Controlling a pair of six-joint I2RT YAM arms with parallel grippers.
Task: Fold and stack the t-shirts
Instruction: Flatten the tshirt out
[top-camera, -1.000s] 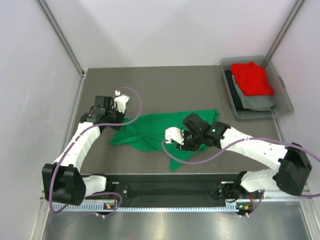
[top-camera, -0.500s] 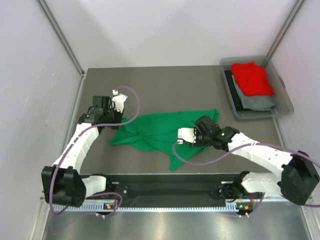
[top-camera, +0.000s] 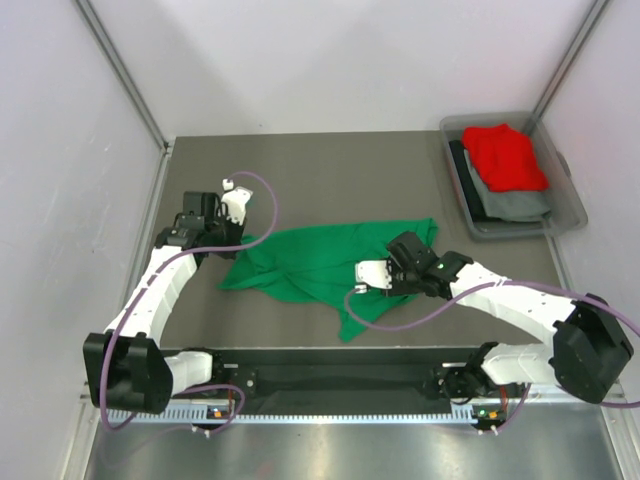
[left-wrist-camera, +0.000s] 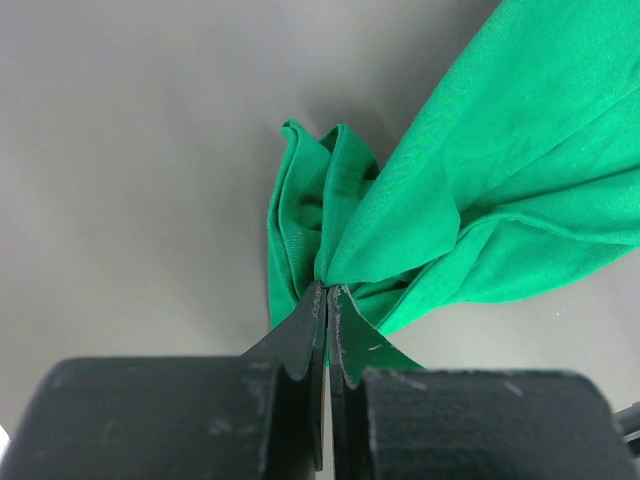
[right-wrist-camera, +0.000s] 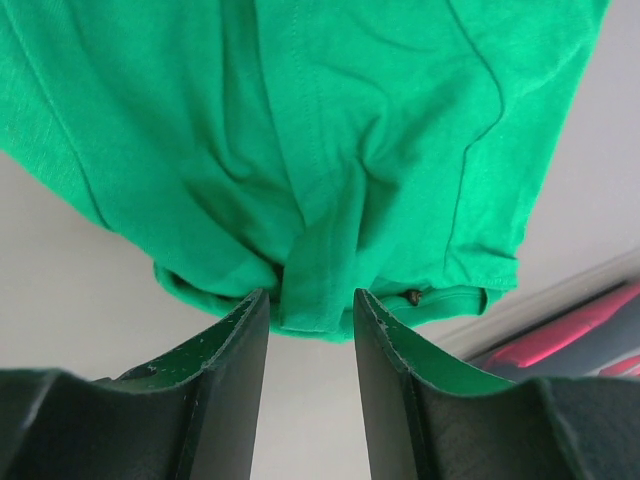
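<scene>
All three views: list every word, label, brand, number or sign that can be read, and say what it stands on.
None: no text can be read in any view. The green t-shirt and the red t-shirt are plain, and the clear bin bears no legible label.

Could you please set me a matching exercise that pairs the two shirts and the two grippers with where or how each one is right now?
Column one:
1. green shirt
2. red shirt
3. left gripper
4. right gripper

Column two:
A. in the bin
B. open at the green shirt's edge
C. rumpled on the table
D. shut on bunched green shirt

Pairs: 1-C; 2-A; 3-D; 4-B
</scene>
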